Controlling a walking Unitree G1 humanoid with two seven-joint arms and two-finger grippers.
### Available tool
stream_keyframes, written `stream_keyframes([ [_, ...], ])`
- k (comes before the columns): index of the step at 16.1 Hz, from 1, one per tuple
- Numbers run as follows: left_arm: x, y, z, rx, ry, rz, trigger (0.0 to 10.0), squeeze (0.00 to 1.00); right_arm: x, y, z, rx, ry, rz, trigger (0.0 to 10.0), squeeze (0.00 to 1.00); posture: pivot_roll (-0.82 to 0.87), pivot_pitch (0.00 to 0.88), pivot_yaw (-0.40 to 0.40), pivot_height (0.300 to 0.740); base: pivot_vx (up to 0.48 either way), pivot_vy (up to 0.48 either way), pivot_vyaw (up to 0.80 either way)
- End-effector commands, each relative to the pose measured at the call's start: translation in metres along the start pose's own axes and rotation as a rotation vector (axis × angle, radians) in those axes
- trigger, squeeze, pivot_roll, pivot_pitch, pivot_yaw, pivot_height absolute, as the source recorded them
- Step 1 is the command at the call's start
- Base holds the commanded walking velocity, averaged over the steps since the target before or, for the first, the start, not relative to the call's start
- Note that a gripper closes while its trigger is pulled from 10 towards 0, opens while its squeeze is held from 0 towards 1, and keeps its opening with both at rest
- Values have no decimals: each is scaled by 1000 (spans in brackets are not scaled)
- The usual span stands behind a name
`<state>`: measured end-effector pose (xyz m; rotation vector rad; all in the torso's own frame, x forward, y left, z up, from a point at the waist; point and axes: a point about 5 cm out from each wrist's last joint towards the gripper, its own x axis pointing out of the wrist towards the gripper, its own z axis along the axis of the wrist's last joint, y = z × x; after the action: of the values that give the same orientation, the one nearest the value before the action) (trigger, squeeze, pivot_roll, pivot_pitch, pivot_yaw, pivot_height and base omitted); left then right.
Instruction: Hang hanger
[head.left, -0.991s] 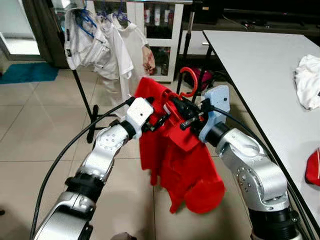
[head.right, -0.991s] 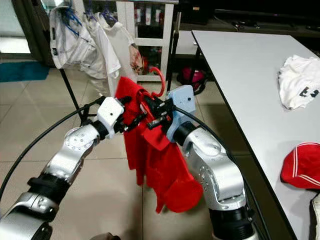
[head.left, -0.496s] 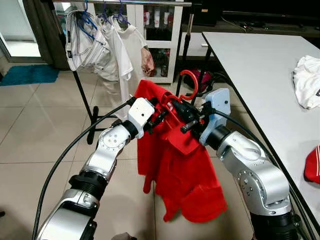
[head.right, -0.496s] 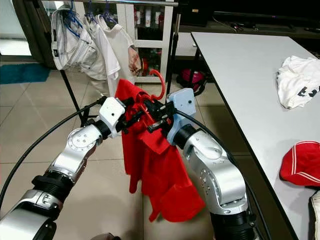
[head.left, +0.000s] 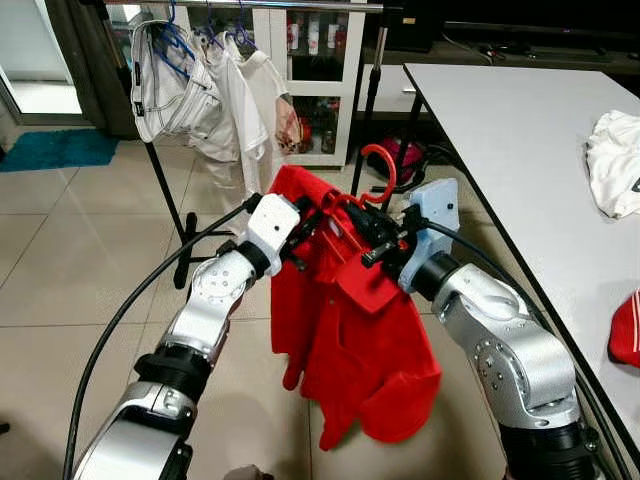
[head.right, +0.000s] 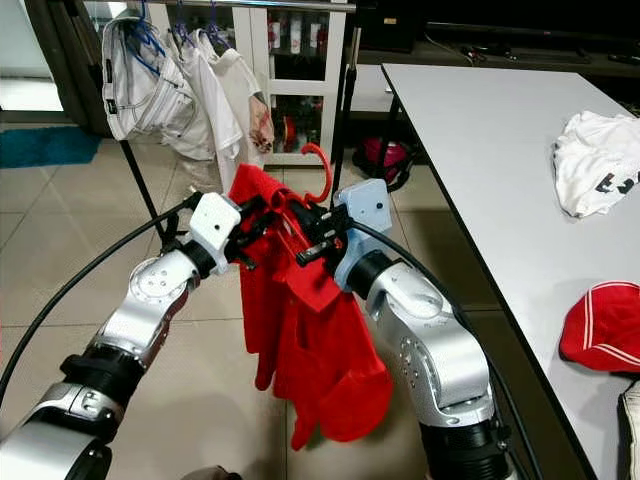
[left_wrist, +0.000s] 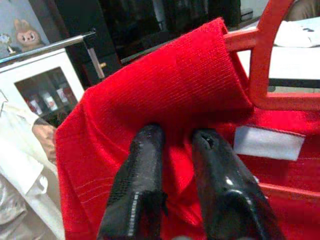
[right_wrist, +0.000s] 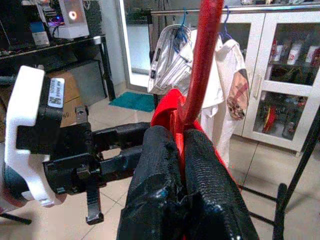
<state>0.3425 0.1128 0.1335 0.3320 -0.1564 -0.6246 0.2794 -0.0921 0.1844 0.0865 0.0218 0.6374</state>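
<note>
I've got the red hanger (head.left: 378, 165) w/ red shirt (head.left: 350, 340) up, short of the rack rail (head.left: 290, 6). Right claw (right_wrist: 181, 150) pinches its neck, left claw (left_wrist: 172, 145) pinches shirt shoulder. Hooking onto rail not done yet.

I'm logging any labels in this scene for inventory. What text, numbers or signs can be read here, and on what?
Nothing can be read.
Sticker on the left end effector, on its white housing: a barcode-like mark with small print, too blurred.
White tag inside the red shirt: looks blank.
Dark print on the white garment on the table: cut off by folds, illegible.
</note>
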Motion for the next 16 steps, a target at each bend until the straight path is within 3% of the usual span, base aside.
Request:
stream_keyframes([
  [1, -1, 1, 3, -2, -19, 19, 0, 0, 0, -1, 8, -18, -29, -3, 0, 0, -65, 0, -23, 740, 0, 0, 0],
  [6, -5, 9, 6, -30, -44, 66, 0, 0, 0, -7, 4, -5, 0, -43, 0, 0, -64, 0, -29, 740, 0, 0, 0],
  [10, -19, 37, 28, -23, -140, 167, 0, 0, -5, -11, -3, -17, 38, -31, 0, 0, -50, 0, -39, 740, 0, 0, 0],
  [13, -34, 78, 42, 11, -143, 287, 0, 0, -13, -11, -8, -40, 88, 19, 0, 0, -44, 0, -41, 740, 0, 0, 0],
  [15, -41, 88, 41, 28, -109, 288, 0, 0, -16, -13, -6, -39, 89, 26, 0, 0, -44, 0, -34, 740, 0, 0, 0],
  [16, -40, 85, 39, 20, -103, 263, 0, 0, -16, -13, -5, -45, 76, 30, 0, 0, -43, 0, -34, 740, 0, 0, 0],
])
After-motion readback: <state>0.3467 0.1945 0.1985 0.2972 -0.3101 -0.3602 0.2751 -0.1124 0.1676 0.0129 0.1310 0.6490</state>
